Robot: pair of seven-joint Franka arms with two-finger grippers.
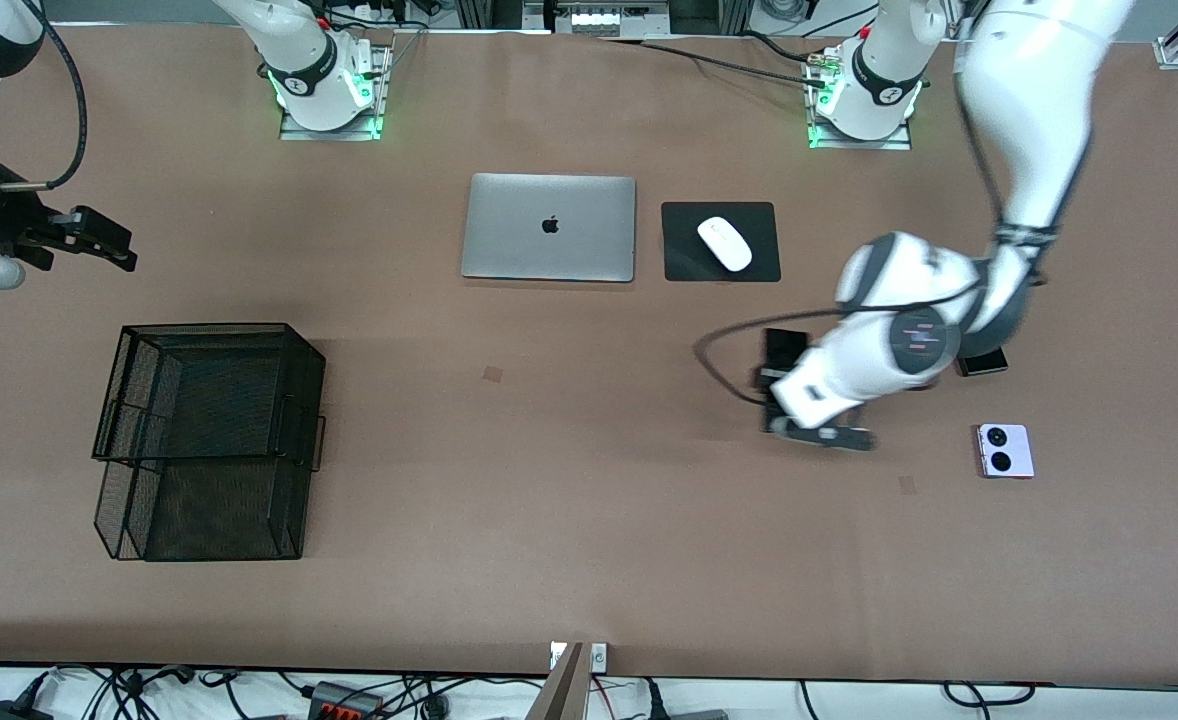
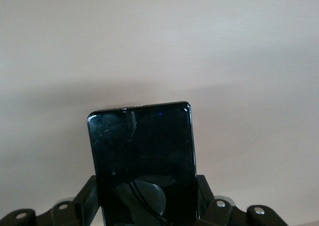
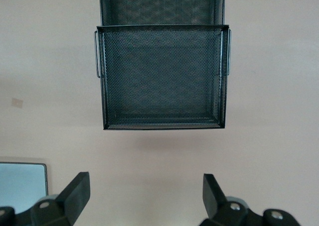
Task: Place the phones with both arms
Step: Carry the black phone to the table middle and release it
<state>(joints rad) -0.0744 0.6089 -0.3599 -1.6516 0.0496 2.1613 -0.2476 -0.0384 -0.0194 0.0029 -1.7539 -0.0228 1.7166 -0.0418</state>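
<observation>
Gripping slim black phone (image 2: pixel 142 161): left pincer (image 2: pixel 144 206)

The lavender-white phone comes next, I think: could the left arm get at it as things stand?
Probably not yet. Nothing lies over the lavender-white phone, but the left tool is shut on the long black phone, so it would have to put that down first.

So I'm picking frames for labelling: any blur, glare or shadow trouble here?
Front view: the left arm is motion-smeared, green base lights glow. Left wrist view: the long black phone mirrors a reflection. Right wrist view: the mesh tray is crisp, faint shadow beneath.
</observation>
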